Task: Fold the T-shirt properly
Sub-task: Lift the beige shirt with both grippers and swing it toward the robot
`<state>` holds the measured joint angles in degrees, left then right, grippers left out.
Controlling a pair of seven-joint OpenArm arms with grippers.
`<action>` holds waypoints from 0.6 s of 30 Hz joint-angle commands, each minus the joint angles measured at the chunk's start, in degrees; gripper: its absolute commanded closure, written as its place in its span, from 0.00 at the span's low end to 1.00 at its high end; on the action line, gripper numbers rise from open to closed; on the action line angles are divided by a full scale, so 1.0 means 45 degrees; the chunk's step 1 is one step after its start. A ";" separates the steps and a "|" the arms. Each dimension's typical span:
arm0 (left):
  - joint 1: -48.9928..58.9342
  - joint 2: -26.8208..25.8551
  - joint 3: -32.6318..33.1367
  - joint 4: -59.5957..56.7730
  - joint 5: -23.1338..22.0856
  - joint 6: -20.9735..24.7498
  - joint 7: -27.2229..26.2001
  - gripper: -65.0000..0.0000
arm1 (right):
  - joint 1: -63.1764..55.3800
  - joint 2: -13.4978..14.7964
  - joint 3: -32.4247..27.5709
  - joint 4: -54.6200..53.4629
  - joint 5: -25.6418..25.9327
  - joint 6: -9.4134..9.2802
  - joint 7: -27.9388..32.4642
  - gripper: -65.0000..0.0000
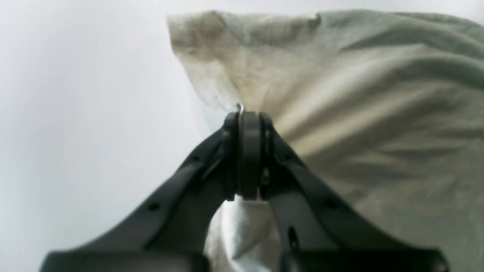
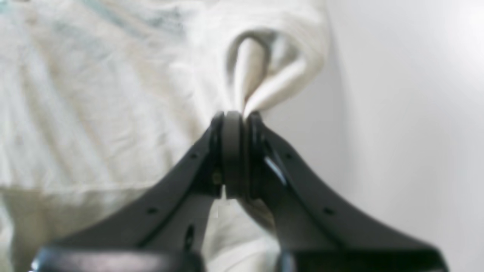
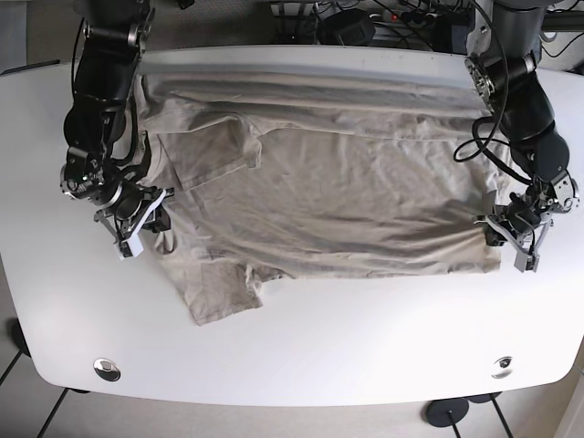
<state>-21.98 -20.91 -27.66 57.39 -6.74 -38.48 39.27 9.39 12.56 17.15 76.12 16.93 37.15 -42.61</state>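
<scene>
A cream T-shirt (image 3: pixel 328 182) lies spread sideways across the white table (image 3: pixel 301 356), its near half creased and drawn taut between the two arms. My left gripper (image 3: pixel 494 235) is shut on the shirt's edge at the base view's right; the left wrist view shows its jaws (image 1: pixel 249 117) pinching bunched T-shirt (image 1: pixel 359 113) fabric. My right gripper (image 3: pixel 162 217) is shut on the shirt's edge near a sleeve at the base view's left; in the right wrist view its closed jaws (image 2: pixel 234 117) hold a fold of T-shirt (image 2: pixel 94 105) cloth. One sleeve (image 3: pixel 219 292) points toward the near table edge.
Cables and equipment (image 3: pixel 365 18) sit behind the table's far edge. Two round fittings (image 3: pixel 107 369) (image 3: pixel 502 367) are set into the tabletop near the front corners. Bare table surface stretches in front of the shirt.
</scene>
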 commanded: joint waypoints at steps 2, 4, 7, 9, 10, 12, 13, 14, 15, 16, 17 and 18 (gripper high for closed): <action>0.0830 0.0240 -0.0818 0.2710 -0.0172 -0.0055 0.0564 1.00 | -0.0631 -0.0046 0.0263 0.1420 0.0175 0.0019 -0.0035 0.97; 0.1260 0.0533 -0.1424 0.3863 -0.0172 -0.0055 0.0993 1.00 | -0.0982 -0.0124 0.0282 0.1947 0.0175 0.0019 -0.0328 0.97; 0.1670 0.0729 -0.1463 0.5035 -0.0172 -0.0055 0.1638 1.00 | -0.1275 -0.0182 0.0282 0.2690 0.0175 0.0019 -0.0426 0.97; 0.1572 0.1002 -0.1443 0.5055 -0.0152 -0.0055 0.1638 1.00 | -0.1021 -0.0085 0.0282 0.2690 0.0175 0.0019 -0.0446 0.97; 0.1494 0.1041 -0.1404 0.4996 -0.0133 0.0023 0.1599 1.00 | -0.0709 -0.0065 0.0263 0.2670 0.0155 0.0019 -0.0563 0.97; 0.0303 0.1061 -0.0720 0.4039 0.0043 0.0082 0.1384 1.00 | 0.0327 0.0208 0.0224 0.2357 -0.0060 0.0019 -0.1266 0.97; -0.0577 0.1041 -0.0349 0.3316 0.0063 0.0082 0.1306 1.00 | 0.1245 0.0267 0.0204 0.1908 -0.0431 0.0019 -0.1559 0.97; -0.1143 0.1041 -0.0212 0.3043 0.0063 0.0121 0.1306 1.00 | 0.1850 0.0267 0.0204 0.1674 -0.0646 0.0019 -0.1715 0.97; -0.1924 0.1041 -0.0173 0.2710 0.0082 0.0434 0.1306 1.00 | 0.2710 0.0384 0.0204 0.1302 -0.0919 0.0038 -0.1872 0.97; -0.2530 0.1061 -0.0154 0.2496 0.0082 0.0629 0.1306 1.00 | 0.3413 0.0384 0.0204 0.0931 -0.1095 0.0038 -0.1911 0.97; -0.3546 0.1080 0.0237 0.1988 0.0063 0.0824 0.1326 1.00 | 0.4605 0.0404 0.0185 0.0267 -0.1447 0.0038 -0.1969 0.97; -0.4249 0.1022 0.0667 0.1616 0.0023 0.0883 0.1326 1.00 | 0.5386 0.0404 0.0185 -0.0104 -0.1779 0.0038 -0.2048 0.97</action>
<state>-39.00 -15.90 -24.40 63.44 -5.15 -34.48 47.07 31.51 13.61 17.91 74.24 7.33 37.50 -53.82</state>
